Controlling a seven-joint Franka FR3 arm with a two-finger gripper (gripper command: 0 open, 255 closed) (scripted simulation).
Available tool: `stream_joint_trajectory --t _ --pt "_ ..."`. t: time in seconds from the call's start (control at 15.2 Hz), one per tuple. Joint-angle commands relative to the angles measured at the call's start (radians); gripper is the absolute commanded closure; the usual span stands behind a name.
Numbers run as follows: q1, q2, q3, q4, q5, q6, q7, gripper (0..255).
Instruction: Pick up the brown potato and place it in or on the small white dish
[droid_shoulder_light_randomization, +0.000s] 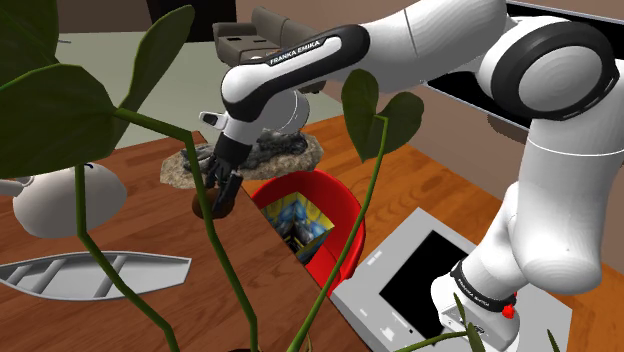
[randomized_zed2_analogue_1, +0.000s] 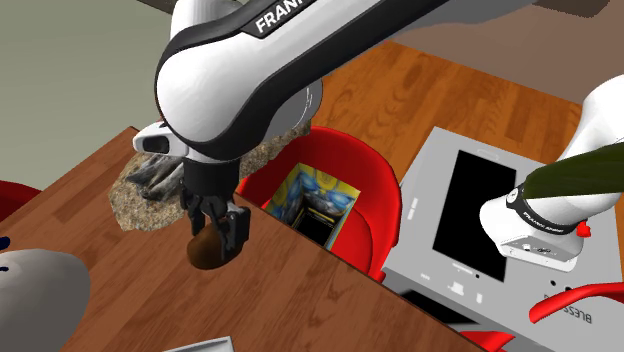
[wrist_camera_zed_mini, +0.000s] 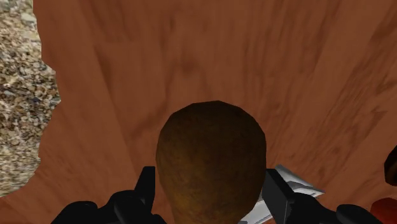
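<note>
Black gripper (randomized_zed2_analogue_1: 218, 240) clasps the rounded brown potato (wrist_camera_zed_mini: 211, 159) near the wooden desk (wrist_camera_zed_mini: 191, 57) edge.
If the hold is shallow, the potato may slip and roll off onto the red chair (randomized_zed2_analogue_1: 372, 190).

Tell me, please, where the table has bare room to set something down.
Bare wood lies beyond the potato, bordered by the speckled slab, and between the potato and the table edge beside the red chair. It is mostly bare around the pincer, near the slab.
</note>
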Motion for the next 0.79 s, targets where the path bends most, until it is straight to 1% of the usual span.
stream_joint_trajectory --t 0.0,0.73 --pt "0.001 -0.012 -0.002 0.008 -0.008 -0.017 0.015 255" --pt "0.000 -0.078 -0.013 0.058 -0.048 -0.115 0.092 255"
